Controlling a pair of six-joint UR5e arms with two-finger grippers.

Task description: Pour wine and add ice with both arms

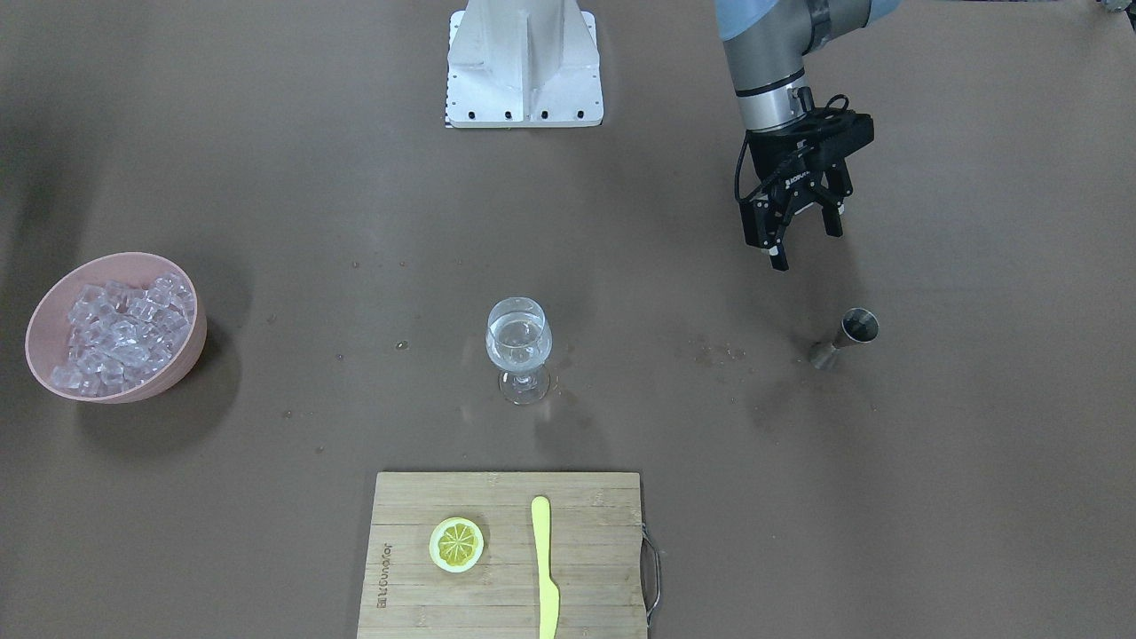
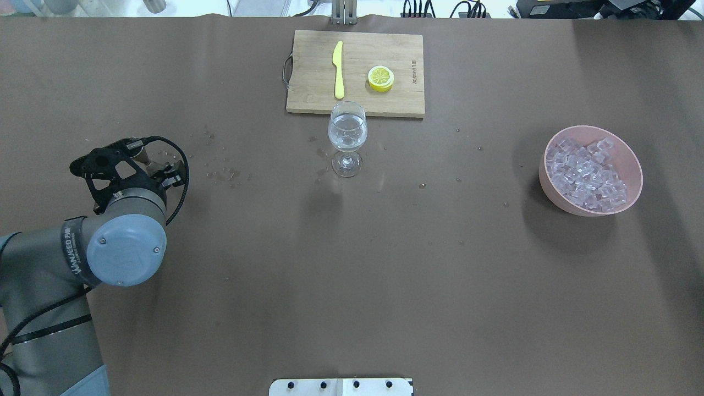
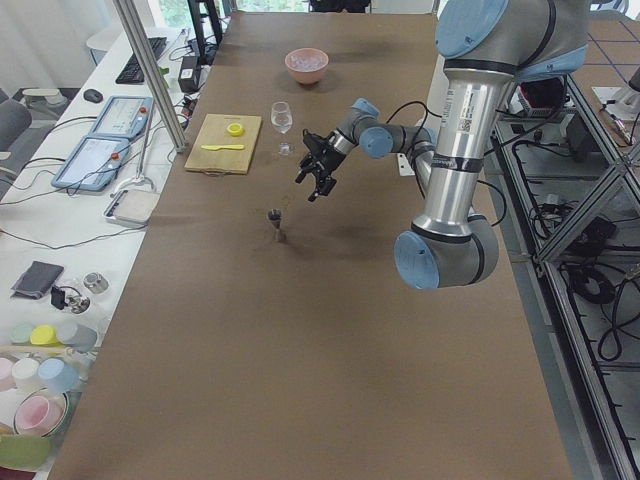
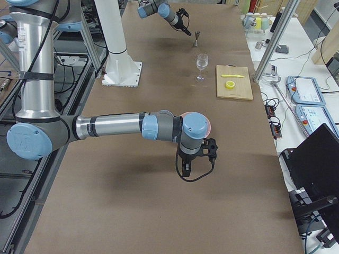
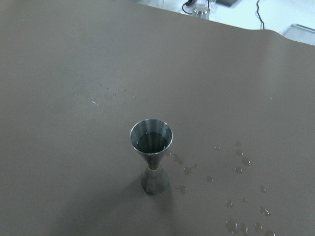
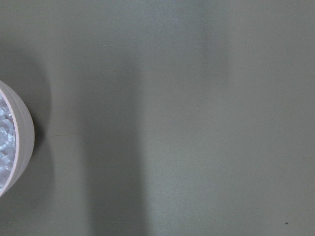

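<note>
A stemmed glass [image 1: 519,342] [image 2: 347,133] stands mid-table with the wine [image 1: 518,348], a clear liquid, in its bowl. The ice [image 1: 120,330] [image 2: 586,173] fills a pink bowl [image 1: 191,351] [image 2: 632,165]. My left gripper [image 1: 807,246] hangs open and empty above the table, a little behind a steel jigger [image 1: 848,335] [image 5: 151,147] that stands upright. My right gripper [image 4: 188,168] shows only in the exterior right view, hanging low beside the bowl, and it is open. Its wrist view catches the bowl's rim [image 6: 22,142] at the left edge.
A wooden cutting board [image 1: 586,577] [image 2: 401,99] holds a yellow lemon slice [image 1: 457,543] and a yellow knife [image 1: 544,568], just beyond the glass. Water droplets [image 5: 236,167] lie around the jigger. The white stand base [image 1: 524,67] sits at the robot's side.
</note>
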